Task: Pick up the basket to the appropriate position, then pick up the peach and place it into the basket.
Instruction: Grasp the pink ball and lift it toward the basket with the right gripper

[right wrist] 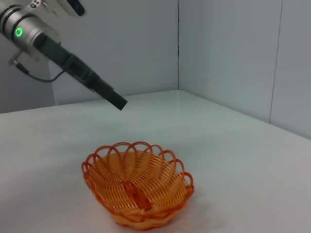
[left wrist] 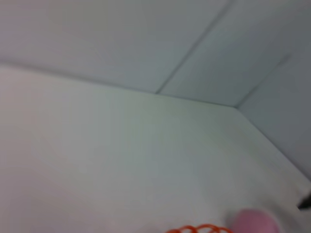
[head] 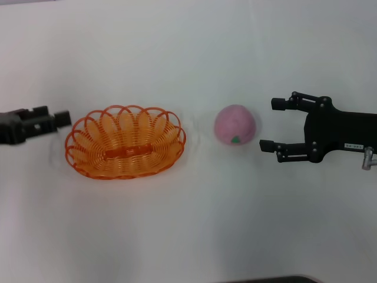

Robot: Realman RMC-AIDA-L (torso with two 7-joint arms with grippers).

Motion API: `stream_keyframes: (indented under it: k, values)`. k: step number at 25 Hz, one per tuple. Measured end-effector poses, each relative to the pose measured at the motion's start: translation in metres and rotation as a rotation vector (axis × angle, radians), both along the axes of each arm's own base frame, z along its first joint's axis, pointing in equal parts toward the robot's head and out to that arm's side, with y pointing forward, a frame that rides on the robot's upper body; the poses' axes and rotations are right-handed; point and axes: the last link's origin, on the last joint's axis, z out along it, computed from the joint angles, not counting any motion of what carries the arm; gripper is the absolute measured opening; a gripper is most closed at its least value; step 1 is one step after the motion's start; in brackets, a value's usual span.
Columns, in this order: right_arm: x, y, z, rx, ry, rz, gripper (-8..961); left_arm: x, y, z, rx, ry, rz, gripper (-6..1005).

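Observation:
The orange wire basket (head: 125, 141) stands upright on the white table, left of centre; it also shows in the right wrist view (right wrist: 138, 189), and its rim in the left wrist view (left wrist: 199, 228). The pink peach (head: 235, 124) lies on the table to its right, apart from it, green spot facing front; the left wrist view (left wrist: 255, 223) shows it too. My right gripper (head: 268, 124) is open and empty, just right of the peach, jaws facing it. My left gripper (head: 62, 119) is opening and empty, just left of the basket's rim; the right wrist view (right wrist: 116, 101) shows it raised above the table.
The white table (head: 188, 224) spreads all round the basket and the peach. Pale walls meet in a corner behind the table (right wrist: 178, 48). A dark edge shows at the bottom of the head view (head: 277, 279).

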Motion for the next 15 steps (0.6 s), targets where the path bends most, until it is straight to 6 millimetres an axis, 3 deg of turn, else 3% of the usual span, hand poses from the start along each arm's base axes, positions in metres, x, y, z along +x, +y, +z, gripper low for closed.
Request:
stream_keyframes:
  k: [10, 15]
  values:
    - [0.0, -0.001, 0.0, -0.017, 0.009, -0.018, 935, 0.0, -0.031, -0.026, -0.025, 0.171, -0.52, 757]
    - [0.001, -0.002, 0.0, -0.015, 0.012, -0.021, 935, -0.013, -0.053, -0.029, 0.043, 0.177, -0.629, 757]
